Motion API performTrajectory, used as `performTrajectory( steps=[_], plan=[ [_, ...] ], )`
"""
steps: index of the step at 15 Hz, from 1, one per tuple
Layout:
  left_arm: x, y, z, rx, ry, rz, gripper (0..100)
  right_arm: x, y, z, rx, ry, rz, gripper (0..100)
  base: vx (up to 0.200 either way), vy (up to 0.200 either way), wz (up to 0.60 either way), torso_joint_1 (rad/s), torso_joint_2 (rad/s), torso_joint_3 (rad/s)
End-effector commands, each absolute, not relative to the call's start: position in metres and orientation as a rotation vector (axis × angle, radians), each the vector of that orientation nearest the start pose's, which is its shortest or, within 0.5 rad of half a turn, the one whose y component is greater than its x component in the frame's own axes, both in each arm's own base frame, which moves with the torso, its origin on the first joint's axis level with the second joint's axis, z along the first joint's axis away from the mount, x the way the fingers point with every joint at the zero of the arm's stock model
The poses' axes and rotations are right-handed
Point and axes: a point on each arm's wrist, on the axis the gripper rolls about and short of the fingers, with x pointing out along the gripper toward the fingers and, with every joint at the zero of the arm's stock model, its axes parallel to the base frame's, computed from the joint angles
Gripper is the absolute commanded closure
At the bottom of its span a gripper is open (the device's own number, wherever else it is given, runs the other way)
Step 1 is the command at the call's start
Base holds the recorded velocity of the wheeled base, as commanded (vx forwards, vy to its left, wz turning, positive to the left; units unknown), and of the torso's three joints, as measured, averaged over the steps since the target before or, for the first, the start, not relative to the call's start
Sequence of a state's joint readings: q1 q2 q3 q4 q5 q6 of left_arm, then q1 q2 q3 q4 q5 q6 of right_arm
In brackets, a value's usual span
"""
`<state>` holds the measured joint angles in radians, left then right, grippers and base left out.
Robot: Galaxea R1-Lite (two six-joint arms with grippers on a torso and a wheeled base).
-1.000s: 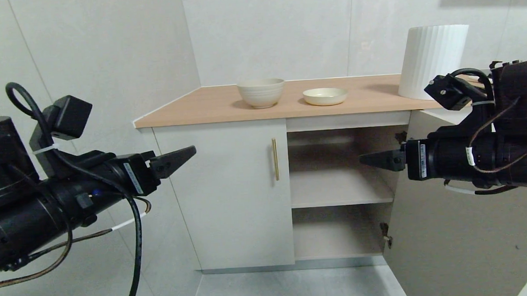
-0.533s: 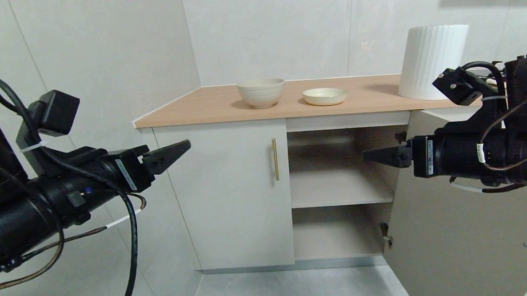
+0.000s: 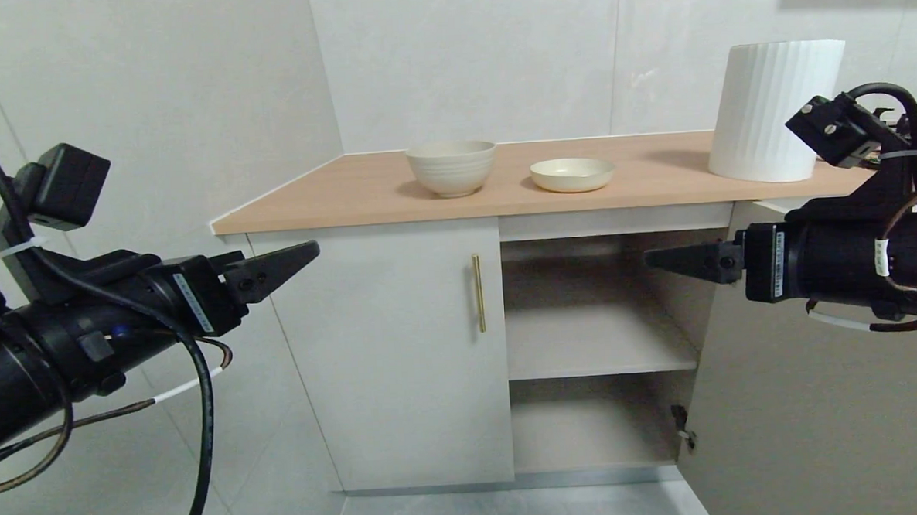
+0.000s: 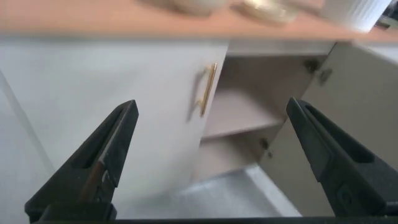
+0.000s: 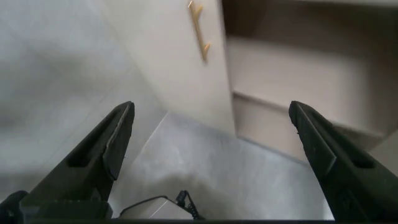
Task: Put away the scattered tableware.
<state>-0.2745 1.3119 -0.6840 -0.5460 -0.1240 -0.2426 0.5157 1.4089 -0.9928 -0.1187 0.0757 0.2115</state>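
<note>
— While the left pincer hangs before the closed cabinet door, how do its fingers stand?
— Spread wide, with nothing between them. The right pincer is likewise wide open and empty, in front of the open compartment.
— And the tableware?
— Both pieces sit on the bench, higher than either pincer and farther off. The ribbed bowl lies up and to the right of the left pincer. The shallow dish lies up and to the left of the right pincer, near the bowl but apart from it.
— Anything else?
— A tall white ribbed container stands on the bench, above the right pincer and to its right. The cabinet shelf lies below that pincer's tip.
</note>
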Motion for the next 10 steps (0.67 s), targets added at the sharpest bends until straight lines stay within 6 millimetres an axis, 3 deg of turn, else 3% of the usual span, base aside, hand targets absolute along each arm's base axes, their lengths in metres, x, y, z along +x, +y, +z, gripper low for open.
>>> performTrajectory(
  steps=[1, 9, 10],
  plan=[
    [0.2028, -0.0583, 0.2413, -0.235, 0.124, -0.38, 0, 0.2029, 0.121, 0.2661, 0.139, 0.349, 0.567, 0, 0.2, 0.0, 0.0, 0.002, 0.0, -0.002],
    [0.2042, -0.0581, 0.2389, -0.233, 0.135, -0.377, 0, 0.2024, 0.1211, 0.2657, 0.141, 0.35, 0.566, 0, 0.2, 0.0, 0.0, 0.005, 0.0, 0.001],
    [0.2033, -0.0579, 0.2387, -0.233, 0.135, -0.377, 0, 0.2016, 0.1206, 0.2644, 0.14, 0.35, 0.568, 0, 0.0, 0.0, 0.0, 0.0, 0.0, 0.0]
  ],
)
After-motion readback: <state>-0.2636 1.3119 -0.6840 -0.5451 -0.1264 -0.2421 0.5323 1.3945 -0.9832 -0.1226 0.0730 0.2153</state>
